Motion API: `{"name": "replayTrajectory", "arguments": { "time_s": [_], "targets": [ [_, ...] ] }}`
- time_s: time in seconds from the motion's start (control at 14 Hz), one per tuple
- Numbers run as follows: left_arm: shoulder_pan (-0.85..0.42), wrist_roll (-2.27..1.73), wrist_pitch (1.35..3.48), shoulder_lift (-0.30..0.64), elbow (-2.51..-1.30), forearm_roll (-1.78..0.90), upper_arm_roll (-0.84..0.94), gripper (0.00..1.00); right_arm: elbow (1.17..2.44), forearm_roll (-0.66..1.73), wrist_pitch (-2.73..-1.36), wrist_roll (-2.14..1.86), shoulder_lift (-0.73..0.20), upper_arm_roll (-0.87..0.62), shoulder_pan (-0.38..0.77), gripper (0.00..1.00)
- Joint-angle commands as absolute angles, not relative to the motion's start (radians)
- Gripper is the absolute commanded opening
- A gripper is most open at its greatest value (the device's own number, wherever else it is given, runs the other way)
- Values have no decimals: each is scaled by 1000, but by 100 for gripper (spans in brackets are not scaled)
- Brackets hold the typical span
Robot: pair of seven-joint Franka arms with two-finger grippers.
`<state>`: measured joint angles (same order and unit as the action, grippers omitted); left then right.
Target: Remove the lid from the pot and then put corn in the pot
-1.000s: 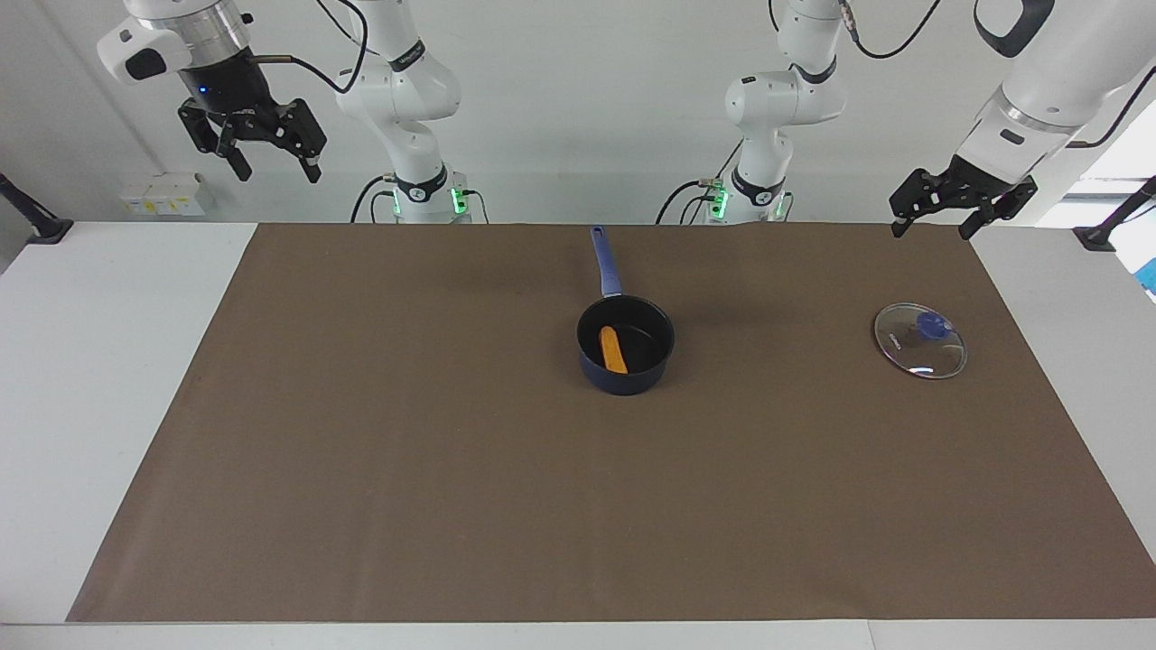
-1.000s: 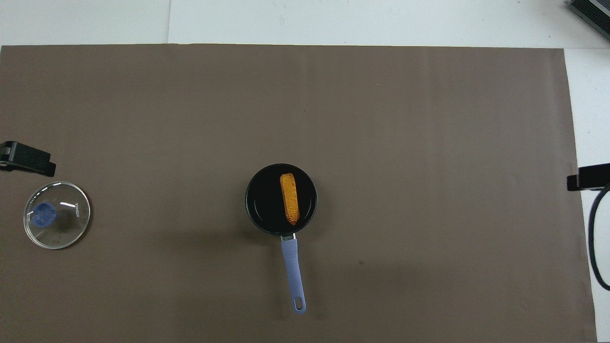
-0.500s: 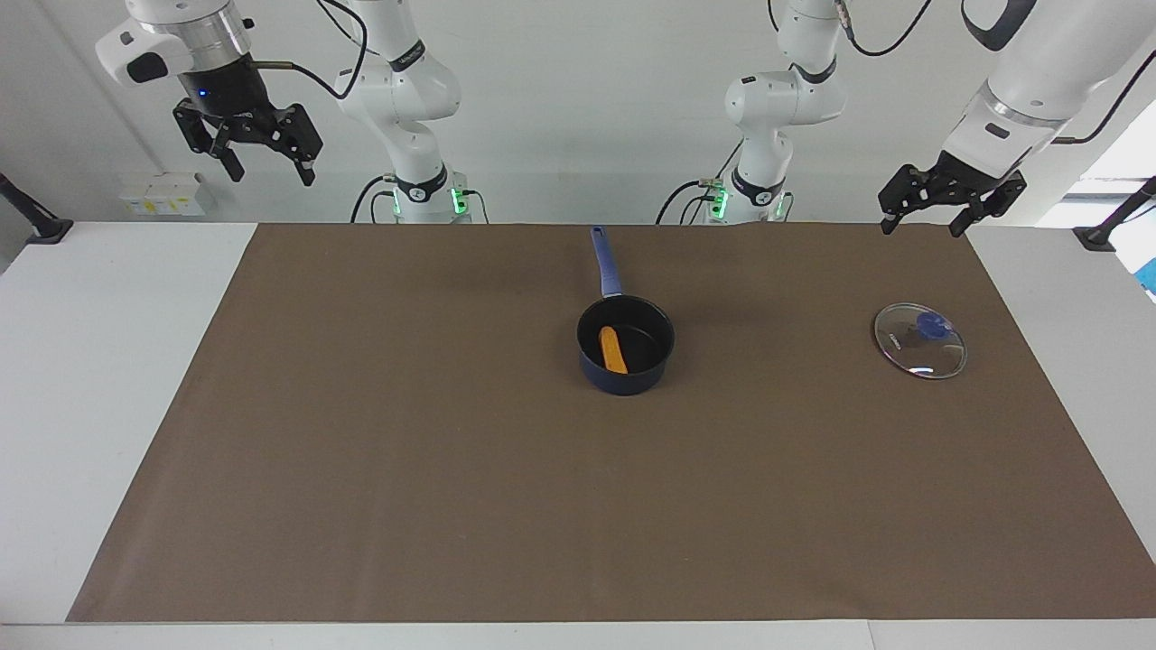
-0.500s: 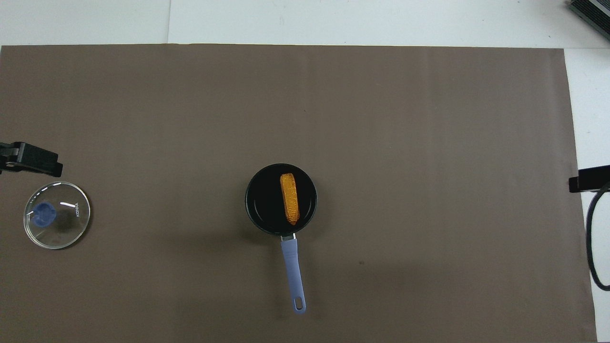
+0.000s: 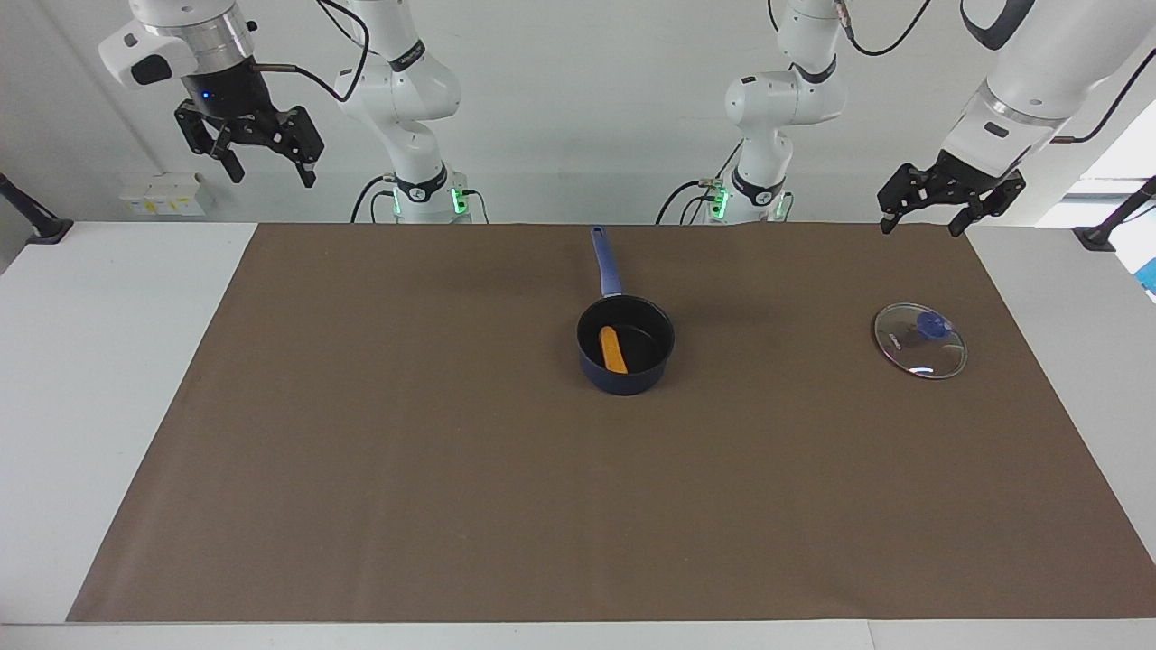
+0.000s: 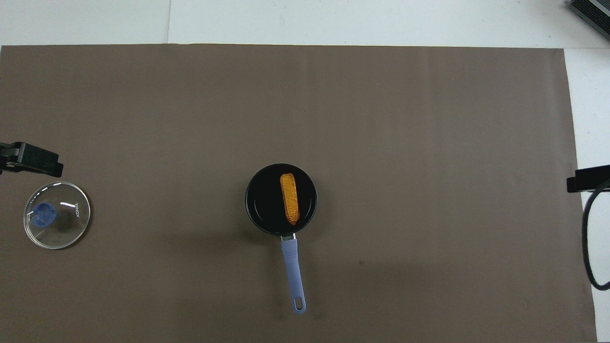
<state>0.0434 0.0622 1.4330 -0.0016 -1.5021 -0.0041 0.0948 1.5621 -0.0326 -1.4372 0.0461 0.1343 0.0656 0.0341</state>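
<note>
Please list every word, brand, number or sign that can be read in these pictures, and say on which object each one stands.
"KONKA": printed on the glass of the lid, near its rim, read in the overhead view; in the facing view the same print is too small to read.
The pot, its handle and the corn show no text.
The small white boxes by the wall carry marks too small to read.

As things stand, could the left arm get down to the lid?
Probably yes: the left gripper hangs open and empty above the table near the lid, which lies flat with nothing beside it.
</note>
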Motion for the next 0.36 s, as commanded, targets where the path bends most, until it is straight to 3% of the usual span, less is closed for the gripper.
{"name": "replayTrajectory", "arguments": {
  "time_s": [0.0, 0.29],
  "targets": [
    [35, 61, 1391, 0, -1485, 6, 113, 100, 1588, -51, -1463, -20, 152, 61, 32, 100],
    [37, 60, 1390, -6, -1485, 0, 117, 100, 1589, -49, -1463, -31, 152, 61, 32, 100]
  ]
}}
